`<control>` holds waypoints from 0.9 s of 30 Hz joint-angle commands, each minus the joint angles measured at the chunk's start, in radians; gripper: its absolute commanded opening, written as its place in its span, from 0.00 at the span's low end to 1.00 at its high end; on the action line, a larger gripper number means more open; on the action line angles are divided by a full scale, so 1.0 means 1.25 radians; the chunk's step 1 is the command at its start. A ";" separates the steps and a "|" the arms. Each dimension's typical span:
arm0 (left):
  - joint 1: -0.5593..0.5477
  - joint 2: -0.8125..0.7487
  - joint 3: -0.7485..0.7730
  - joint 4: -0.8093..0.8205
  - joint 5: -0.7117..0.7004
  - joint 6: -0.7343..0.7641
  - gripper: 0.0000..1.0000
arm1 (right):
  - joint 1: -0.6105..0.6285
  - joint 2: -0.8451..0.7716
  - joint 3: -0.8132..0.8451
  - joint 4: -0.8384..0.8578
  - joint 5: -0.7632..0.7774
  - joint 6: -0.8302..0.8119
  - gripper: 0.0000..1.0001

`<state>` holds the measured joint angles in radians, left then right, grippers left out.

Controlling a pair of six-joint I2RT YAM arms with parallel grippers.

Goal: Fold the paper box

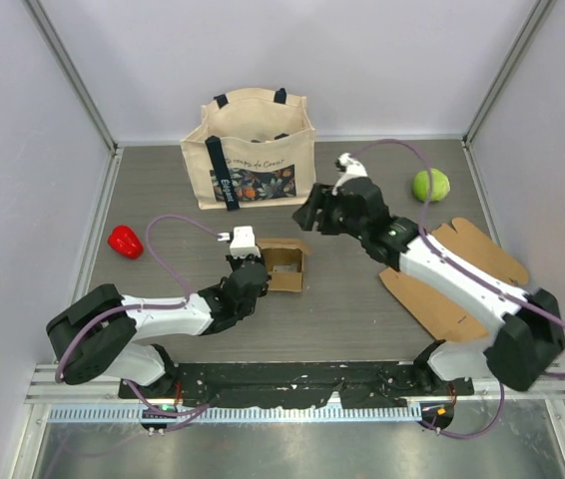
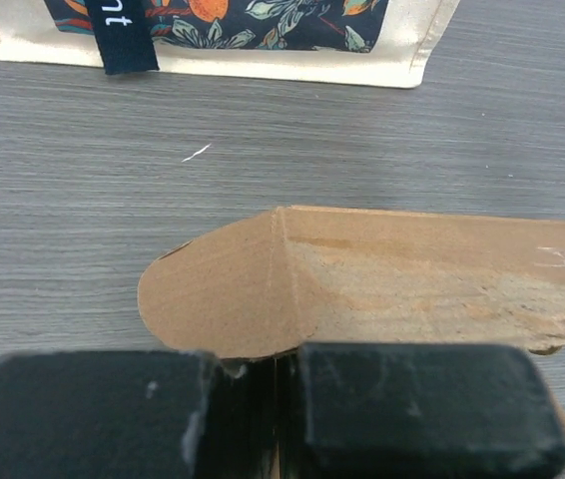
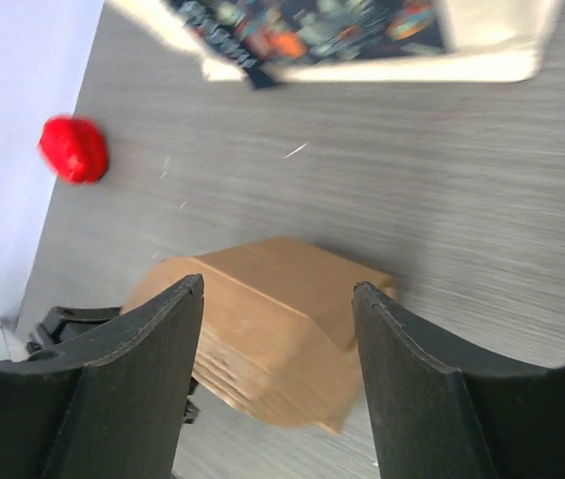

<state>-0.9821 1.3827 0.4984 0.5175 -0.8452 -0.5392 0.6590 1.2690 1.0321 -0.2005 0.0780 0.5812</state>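
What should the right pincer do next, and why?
Probably lower toward the box. The right pincer hangs open above it, touching nothing, while the left pincer is shut on one wall and a rounded flap sticks out unfolded.

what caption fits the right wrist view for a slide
Open right jaws frame the paper box, red toy at upper left

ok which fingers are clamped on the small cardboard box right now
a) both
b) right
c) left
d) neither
c: the left fingers are pinched shut on the cardboard box at its edge, while the right fingers stand open above it.
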 commanded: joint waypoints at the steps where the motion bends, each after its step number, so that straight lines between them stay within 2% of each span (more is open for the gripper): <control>1: -0.016 -0.024 -0.008 -0.022 -0.026 -0.013 0.01 | 0.005 0.116 0.080 0.040 -0.240 0.020 0.65; 3: -0.021 -0.037 -0.011 -0.037 -0.028 -0.017 0.03 | 0.009 0.153 0.095 0.073 -0.265 0.038 0.63; 6: -0.028 -0.072 -0.017 -0.081 -0.031 -0.037 0.13 | 0.025 0.194 0.081 0.142 -0.303 0.078 0.62; 7: -0.032 -0.084 -0.028 -0.087 -0.032 -0.041 0.22 | 0.029 0.205 0.068 0.155 -0.318 0.088 0.60; 9: -0.035 -0.130 -0.043 -0.116 -0.033 -0.070 0.33 | 0.046 0.203 0.046 0.218 -0.318 0.109 0.60; 10: -0.037 -0.152 -0.059 -0.123 -0.016 -0.080 0.43 | 0.054 0.201 0.021 0.235 -0.313 0.122 0.60; 11: -0.038 -0.173 -0.062 -0.138 -0.003 -0.105 0.46 | 0.061 0.201 0.011 0.246 -0.304 0.127 0.60; 14: -0.059 -0.284 -0.065 -0.286 0.034 -0.161 0.52 | 0.077 0.194 -0.032 0.292 -0.296 0.151 0.59; 15: -0.068 -0.359 -0.076 -0.358 0.053 -0.200 0.53 | 0.080 0.192 -0.039 0.311 -0.296 0.158 0.59; 17: -0.071 -0.438 -0.080 -0.448 0.115 -0.253 0.64 | 0.086 0.192 -0.057 0.325 -0.296 0.172 0.59; 18: -0.072 -0.475 -0.080 -0.538 0.141 -0.317 0.68 | 0.090 0.194 -0.062 0.337 -0.294 0.174 0.59; 20: -0.076 -0.594 -0.074 -0.677 0.196 -0.375 0.69 | 0.094 0.198 -0.067 0.344 -0.302 0.177 0.59; 22: -0.077 -0.707 -0.080 -0.733 0.239 -0.416 0.69 | 0.097 0.206 -0.067 0.347 -0.303 0.179 0.59; 23: -0.077 -0.740 -0.077 -0.807 0.262 -0.434 0.69 | 0.099 0.208 -0.067 0.349 -0.303 0.182 0.59; 27: -0.077 -0.867 0.019 -0.946 0.280 -0.444 0.57 | 0.116 0.210 -0.077 0.355 -0.303 0.185 0.58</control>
<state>-1.0737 0.3992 0.4088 -0.3840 -0.5674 -1.0157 0.7807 1.5455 0.9440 0.1711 -0.2909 0.7940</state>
